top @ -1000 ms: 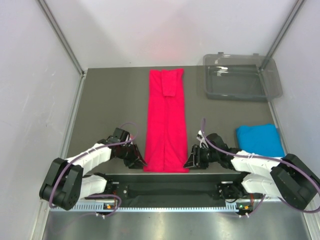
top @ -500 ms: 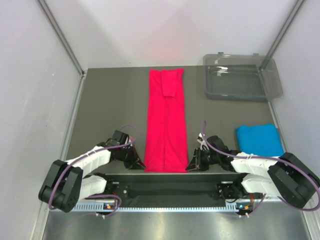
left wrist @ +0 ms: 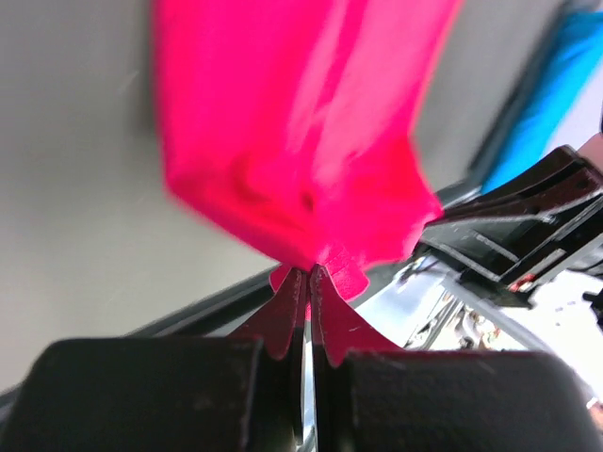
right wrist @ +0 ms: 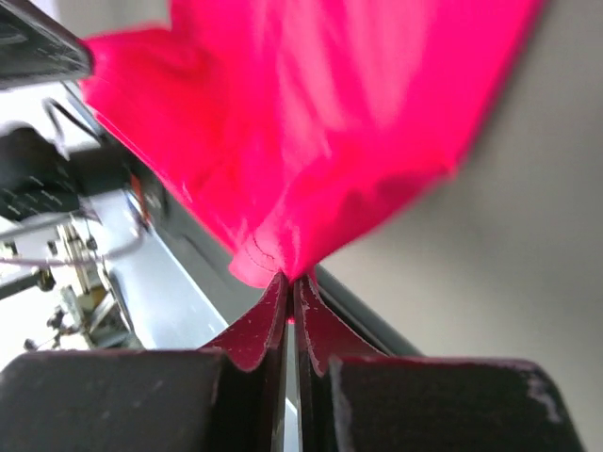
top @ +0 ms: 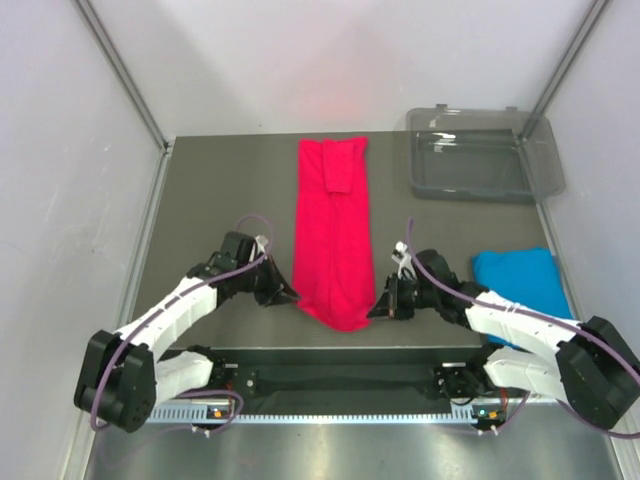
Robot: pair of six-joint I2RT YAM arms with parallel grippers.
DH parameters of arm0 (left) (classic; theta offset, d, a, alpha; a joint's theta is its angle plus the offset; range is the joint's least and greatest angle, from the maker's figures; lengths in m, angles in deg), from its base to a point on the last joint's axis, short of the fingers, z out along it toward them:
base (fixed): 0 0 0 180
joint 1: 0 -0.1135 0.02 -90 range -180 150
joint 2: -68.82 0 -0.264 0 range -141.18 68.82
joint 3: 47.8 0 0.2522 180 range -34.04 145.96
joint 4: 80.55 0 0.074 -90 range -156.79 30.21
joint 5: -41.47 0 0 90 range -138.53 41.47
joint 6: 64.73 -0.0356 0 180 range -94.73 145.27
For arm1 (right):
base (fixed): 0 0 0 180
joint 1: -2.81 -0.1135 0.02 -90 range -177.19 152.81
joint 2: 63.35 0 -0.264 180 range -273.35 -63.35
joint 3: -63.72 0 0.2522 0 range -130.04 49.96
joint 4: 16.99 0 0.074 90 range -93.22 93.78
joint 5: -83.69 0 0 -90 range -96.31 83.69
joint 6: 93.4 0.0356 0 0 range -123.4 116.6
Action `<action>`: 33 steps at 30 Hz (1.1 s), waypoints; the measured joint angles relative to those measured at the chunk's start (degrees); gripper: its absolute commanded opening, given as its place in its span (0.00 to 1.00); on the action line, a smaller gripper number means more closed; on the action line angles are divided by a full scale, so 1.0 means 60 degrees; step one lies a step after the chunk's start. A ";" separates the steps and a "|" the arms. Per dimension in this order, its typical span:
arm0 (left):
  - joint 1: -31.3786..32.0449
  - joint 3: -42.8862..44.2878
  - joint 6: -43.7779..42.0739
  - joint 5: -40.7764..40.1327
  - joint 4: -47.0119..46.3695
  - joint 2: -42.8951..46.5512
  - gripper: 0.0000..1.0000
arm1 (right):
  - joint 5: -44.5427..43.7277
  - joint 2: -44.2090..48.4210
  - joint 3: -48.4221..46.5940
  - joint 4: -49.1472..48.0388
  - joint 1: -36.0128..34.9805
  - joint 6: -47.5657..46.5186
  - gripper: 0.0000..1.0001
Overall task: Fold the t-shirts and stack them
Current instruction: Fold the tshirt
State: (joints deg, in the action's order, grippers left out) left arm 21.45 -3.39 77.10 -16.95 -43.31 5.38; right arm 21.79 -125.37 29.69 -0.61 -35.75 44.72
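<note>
The crimson-pink t-shirt (top: 333, 225) lies as a long narrow strip down the middle of the table, its near end lifted and sagging between my grippers. My left gripper (top: 291, 297) is shut on the shirt's near left corner (left wrist: 311, 268). My right gripper (top: 377, 311) is shut on the near right corner (right wrist: 283, 273). The pink cloth fills both wrist views (left wrist: 292, 122) (right wrist: 320, 122). The sky blue t-shirt (top: 518, 280) lies folded at the right, behind my right arm; a strip of it shows in the left wrist view (left wrist: 546, 104).
A clear grey plastic tray (top: 480, 155) stands at the back right. White walls with metal posts close in the left and right sides. The black rail (top: 340, 378) with the arm bases runs along the near edge.
Both grippers have closed on the shirt's near corners and lifted them up and away from the near edge; the shirt's near end has risen off the table and bunched to a point.
</note>
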 measured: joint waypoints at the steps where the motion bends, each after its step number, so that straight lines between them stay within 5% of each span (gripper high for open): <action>1: 0.0000 0.0288 0.0040 -0.0040 -0.0040 -0.0106 0.00 | 0.0018 -0.0080 -0.0342 0.0138 0.0124 -0.0153 0.00; 15: -0.0492 0.4186 0.0098 -0.0372 -0.1005 -0.4062 0.00 | 0.0739 -0.3989 -0.5074 0.2211 0.2324 -0.2594 0.00; 33: -0.2040 0.6706 0.0561 0.0882 -0.2269 -0.7887 0.00 | 0.1457 -0.8721 -1.0735 0.4648 0.3570 -0.4084 0.00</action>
State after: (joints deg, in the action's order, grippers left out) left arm 9.21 36.85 80.47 -11.67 -56.92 -41.94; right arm 30.53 -177.69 -34.73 27.28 -14.33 20.22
